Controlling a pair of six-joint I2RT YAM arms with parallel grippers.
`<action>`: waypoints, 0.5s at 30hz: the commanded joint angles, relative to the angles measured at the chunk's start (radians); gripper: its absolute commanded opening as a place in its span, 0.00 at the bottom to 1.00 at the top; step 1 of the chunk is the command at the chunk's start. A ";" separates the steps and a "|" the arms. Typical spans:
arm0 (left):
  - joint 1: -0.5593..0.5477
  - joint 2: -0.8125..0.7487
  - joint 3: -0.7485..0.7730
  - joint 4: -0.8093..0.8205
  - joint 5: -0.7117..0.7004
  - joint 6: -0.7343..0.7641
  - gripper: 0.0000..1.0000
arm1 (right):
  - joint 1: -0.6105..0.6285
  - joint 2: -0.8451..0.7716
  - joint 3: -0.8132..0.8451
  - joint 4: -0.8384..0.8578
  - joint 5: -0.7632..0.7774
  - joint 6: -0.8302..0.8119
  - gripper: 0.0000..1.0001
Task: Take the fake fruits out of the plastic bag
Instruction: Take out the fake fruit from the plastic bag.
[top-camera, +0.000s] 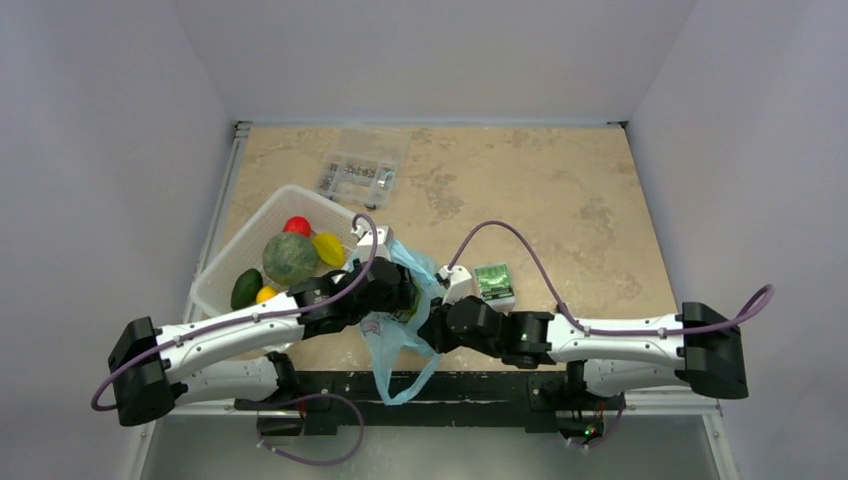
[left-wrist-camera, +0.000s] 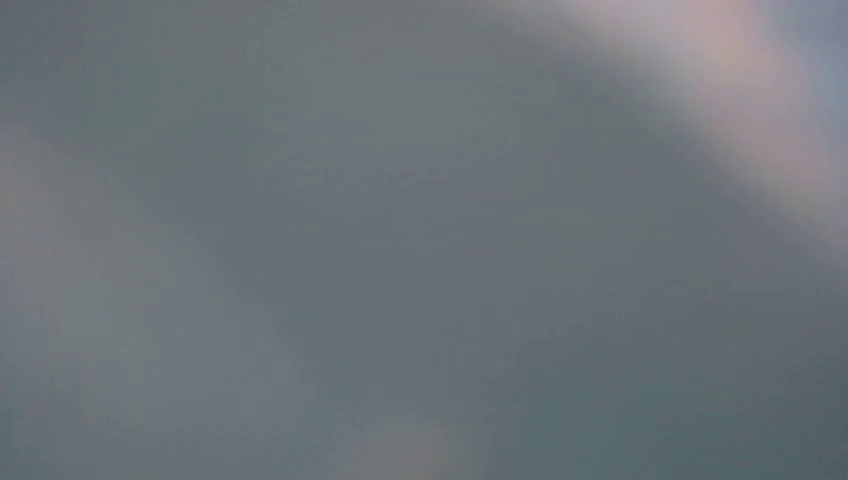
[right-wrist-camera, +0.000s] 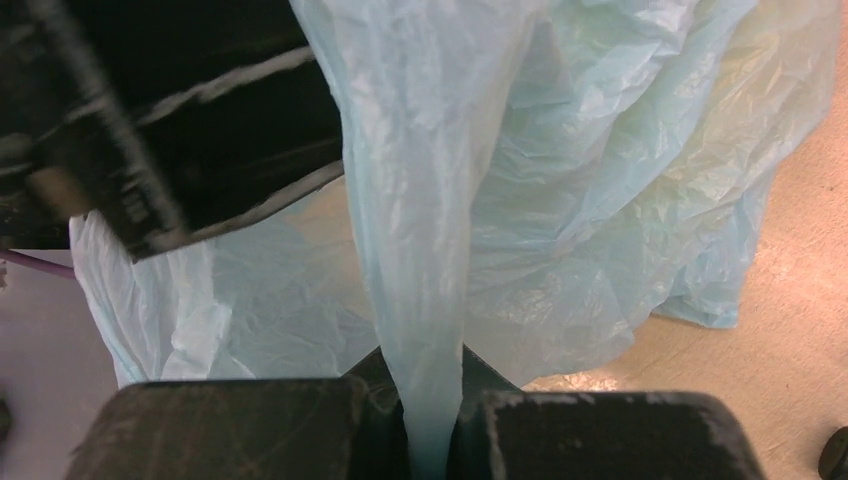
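Low at the plastic bag (right-wrist-camera: 600, 200), right end effector (right-wrist-camera: 432, 432) tight on it

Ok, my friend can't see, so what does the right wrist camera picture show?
The right gripper pinches a strip of the light-blue plastic bag between its two dark fingers. The rest of the bag billows behind it on the tan table, with the black left arm at upper left.

- A beige, mottled stone-look tabletop (top-camera: 560, 190) stretches before me under soft, even light.
- Plain pale lilac-grey walls (top-camera: 100, 150) enclose it on three sides.
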 joint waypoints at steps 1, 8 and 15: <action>0.051 0.067 0.005 0.103 0.023 -0.016 0.61 | 0.006 -0.030 -0.001 -0.005 0.031 0.012 0.00; 0.065 0.246 0.059 0.125 0.022 0.021 0.80 | 0.006 -0.054 -0.014 -0.014 0.044 0.014 0.00; 0.068 0.392 0.061 0.153 0.063 0.020 0.58 | 0.006 -0.085 -0.048 -0.045 0.081 0.041 0.00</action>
